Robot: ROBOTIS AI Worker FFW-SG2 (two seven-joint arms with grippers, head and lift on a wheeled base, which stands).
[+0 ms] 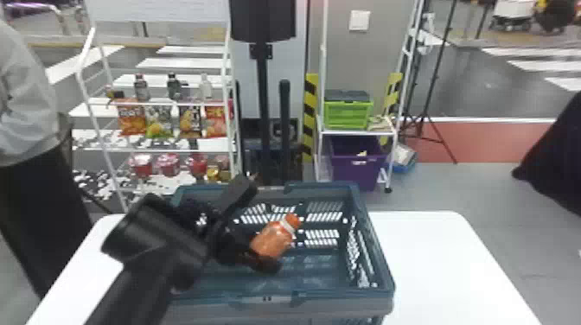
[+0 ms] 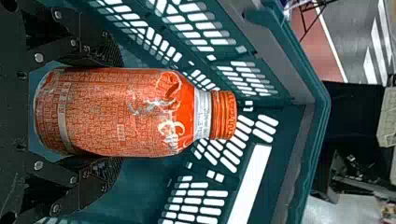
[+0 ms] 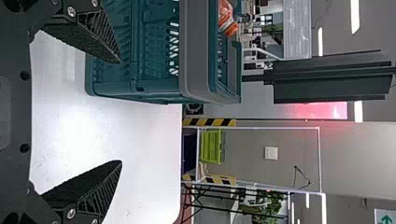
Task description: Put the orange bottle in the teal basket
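My left gripper is over the teal basket in the head view, shut on the orange bottle. The bottle leans, cap up and toward the right, within the basket's opening. In the left wrist view, the fingers of the left gripper press both sides of the orange bottle, with basket walls beyond the cap. The right wrist view has the orange bottle showing above the near rim of the basket. There the right gripper stands open beside the basket, nothing between its fingers.
The basket stands on a white table with bare surface on its right. Behind are a snack rack, a dark pole stand and a shelf with a green crate and a purple bin.
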